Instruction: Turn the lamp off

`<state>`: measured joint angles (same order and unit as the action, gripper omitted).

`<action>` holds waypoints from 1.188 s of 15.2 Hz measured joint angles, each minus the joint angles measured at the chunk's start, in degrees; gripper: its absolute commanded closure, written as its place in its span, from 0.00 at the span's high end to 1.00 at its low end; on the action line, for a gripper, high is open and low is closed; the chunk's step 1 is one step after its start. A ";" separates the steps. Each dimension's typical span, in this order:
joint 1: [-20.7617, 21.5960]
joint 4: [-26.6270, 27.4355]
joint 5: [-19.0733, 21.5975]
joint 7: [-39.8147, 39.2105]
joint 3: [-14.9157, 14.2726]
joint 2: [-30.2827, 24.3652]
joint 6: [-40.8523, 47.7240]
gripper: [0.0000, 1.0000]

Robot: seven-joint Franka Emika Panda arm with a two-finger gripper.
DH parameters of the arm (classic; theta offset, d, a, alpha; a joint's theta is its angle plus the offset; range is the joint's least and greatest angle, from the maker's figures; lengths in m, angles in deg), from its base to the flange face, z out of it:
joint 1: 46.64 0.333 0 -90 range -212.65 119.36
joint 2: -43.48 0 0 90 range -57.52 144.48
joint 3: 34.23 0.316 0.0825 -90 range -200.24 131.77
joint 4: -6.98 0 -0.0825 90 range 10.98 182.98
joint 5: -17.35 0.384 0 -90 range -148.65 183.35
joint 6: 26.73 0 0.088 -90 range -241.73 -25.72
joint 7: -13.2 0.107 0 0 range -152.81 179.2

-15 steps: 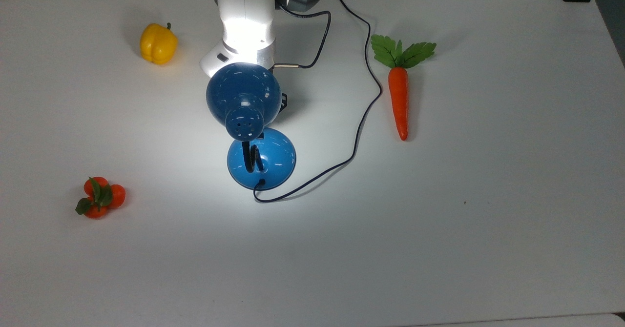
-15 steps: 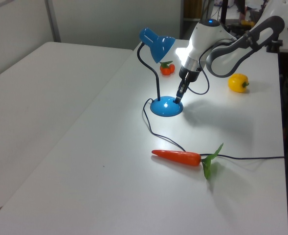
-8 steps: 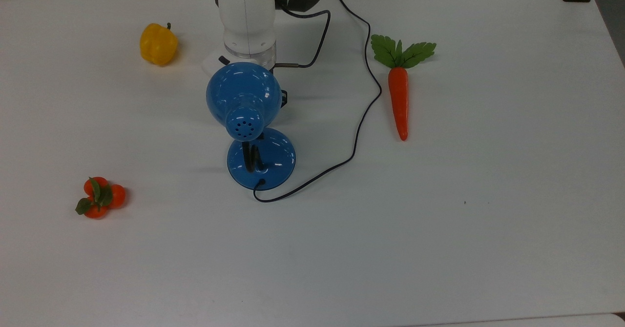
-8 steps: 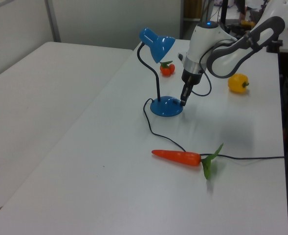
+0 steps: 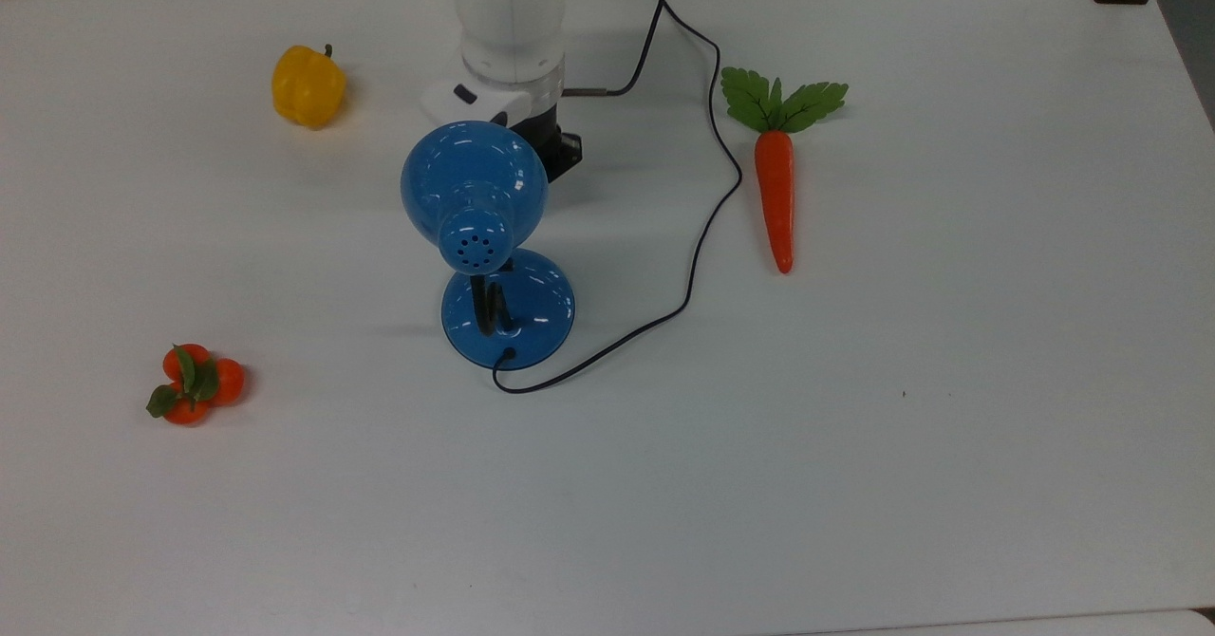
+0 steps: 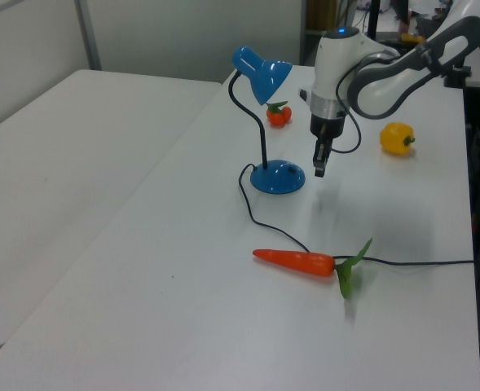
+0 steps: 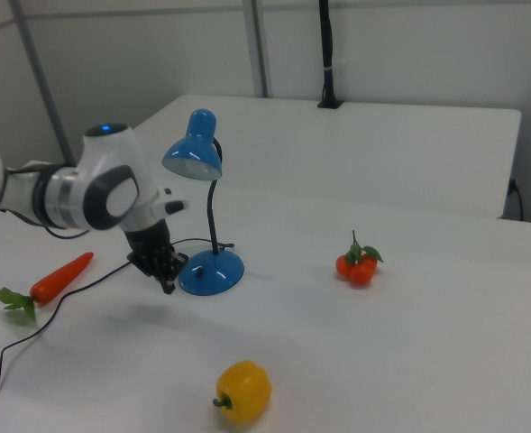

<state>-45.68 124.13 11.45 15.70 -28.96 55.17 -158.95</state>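
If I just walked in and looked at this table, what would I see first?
Probably the shiny blue lamp standing in the middle of the white table, its shade dark and giving no glow. Right beside its round base hangs the big white robot arm with its gripper pointing down, close but not touching. After that, the bright toy food: a carrot, a yellow pepper and a bunch of little tomatoes, all spread far apart.
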 measured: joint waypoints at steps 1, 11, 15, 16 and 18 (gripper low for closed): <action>0.51 -0.42 0.00 0.01 0.01 -1.01 2.71 0.00; 1.75 -17.02 0.05 0.02 0.02 -8.66 33.31 0.00; 1.75 -24.18 0.12 0.02 0.02 -9.09 38.79 0.00; 1.75 -24.94 0.12 0.02 0.02 -9.37 39.41 0.00; 1.75 -25.52 0.13 0.02 0.02 -10.09 39.82 0.05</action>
<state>-43.93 98.61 11.57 15.72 -28.93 45.08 -119.13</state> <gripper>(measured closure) 0.991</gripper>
